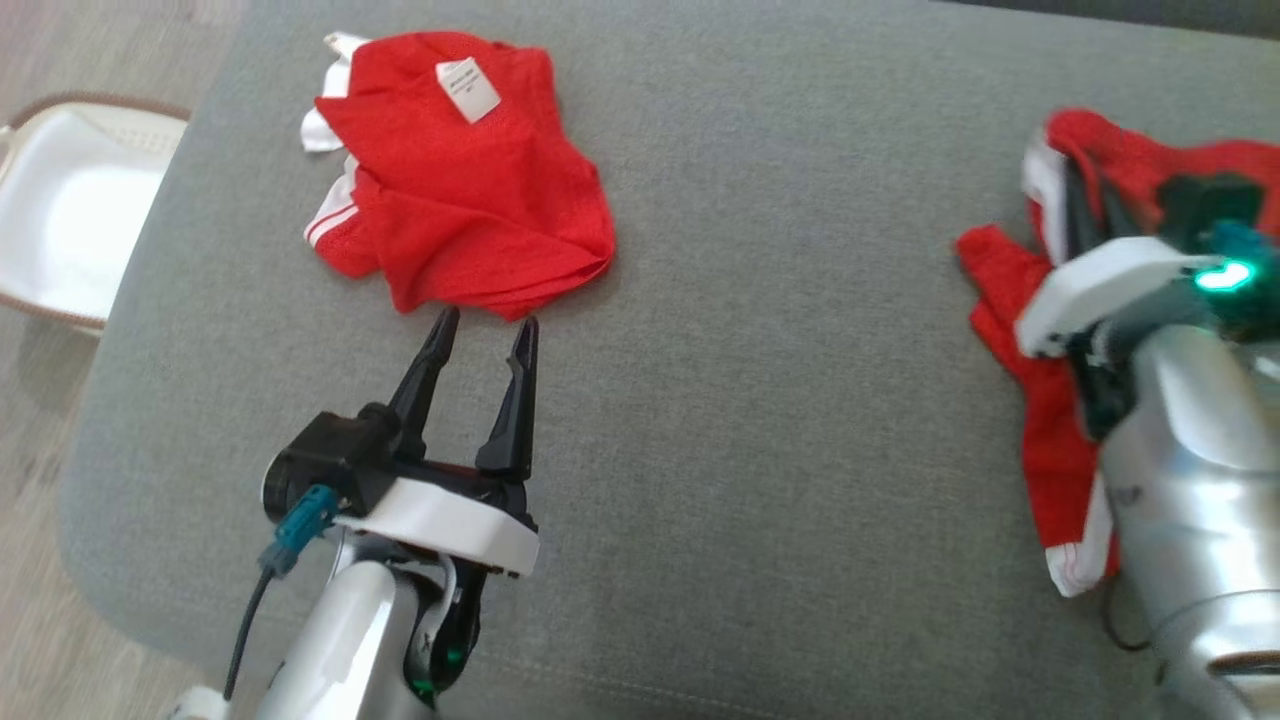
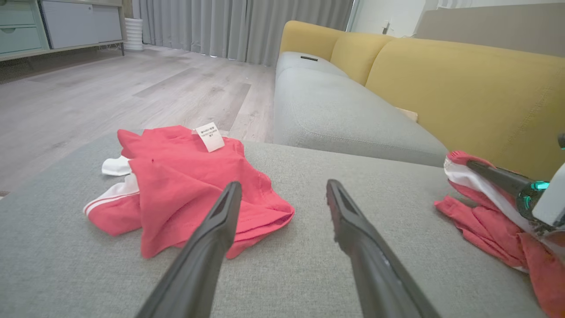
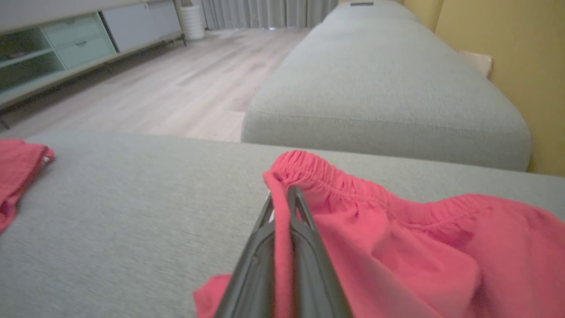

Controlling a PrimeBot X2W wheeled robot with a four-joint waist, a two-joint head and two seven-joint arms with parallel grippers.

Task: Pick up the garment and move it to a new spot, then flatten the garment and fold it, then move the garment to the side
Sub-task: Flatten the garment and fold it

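Note:
Two red garments lie on a grey cushion (image 1: 760, 300). A crumpled red garment with white trim and a white label (image 1: 460, 175) (image 2: 190, 190) sits at the far left. My left gripper (image 1: 485, 325) (image 2: 282, 190) stands open just short of its near edge, touching nothing. A second red garment with an elastic waistband (image 1: 1040, 420) (image 3: 397, 234) (image 2: 485, 221) lies at the right. My right gripper (image 1: 1085, 195) (image 3: 282, 196) is shut on its waistband edge, and the cloth lies on the cushion beneath the gripper.
A white basket (image 1: 60, 210) stands on the wooden floor off the cushion's left edge. A grey and yellow sofa (image 2: 353, 101) lies beyond the cushion, with a low cabinet (image 3: 66, 48) across the room. Bare cushion stretches between the two garments.

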